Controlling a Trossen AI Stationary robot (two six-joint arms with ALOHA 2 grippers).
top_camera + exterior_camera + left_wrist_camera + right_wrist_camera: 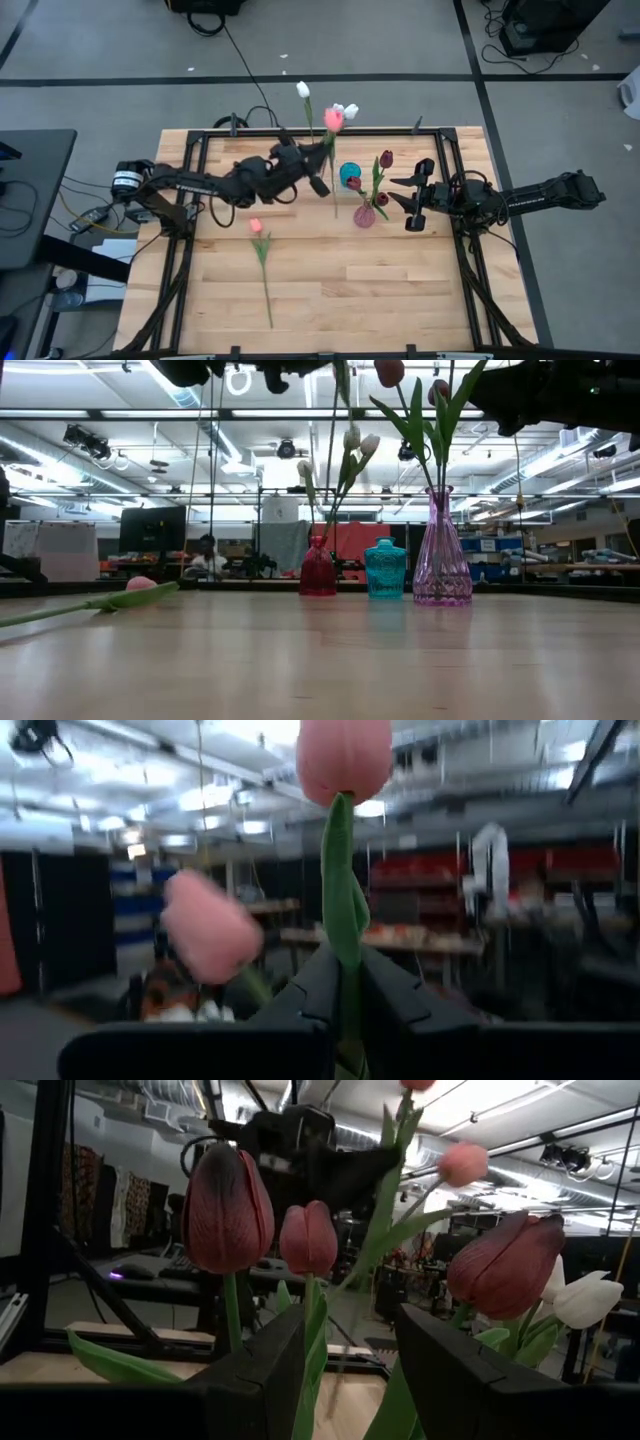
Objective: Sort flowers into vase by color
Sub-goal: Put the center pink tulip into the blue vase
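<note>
Now the left gripper [318, 172] was up high over the far middle of the table, its fingers pinched narrow on the green stems of two pink tulips [334, 119], heads up and stems hanging straight down, which looked like the set-up for lowering them into a vase mouth. Just right of it stood the teal vase [350, 175], empty by the look of it, and that seemed the likely home for pink. Farther back, the red vase [318, 572] carried the white tulips [358, 442], and to the right the pink glass vase [441, 560] held the maroon tulips [228, 1210], so two colours were already grouped. The right gripper [413, 195] waited just right of that glass vase, jaws part open and holding nothing, facing the maroon heads. One more pink tulip [256, 226] lay flat on the boards, nearer and to the left, yet to be sorted.
</note>
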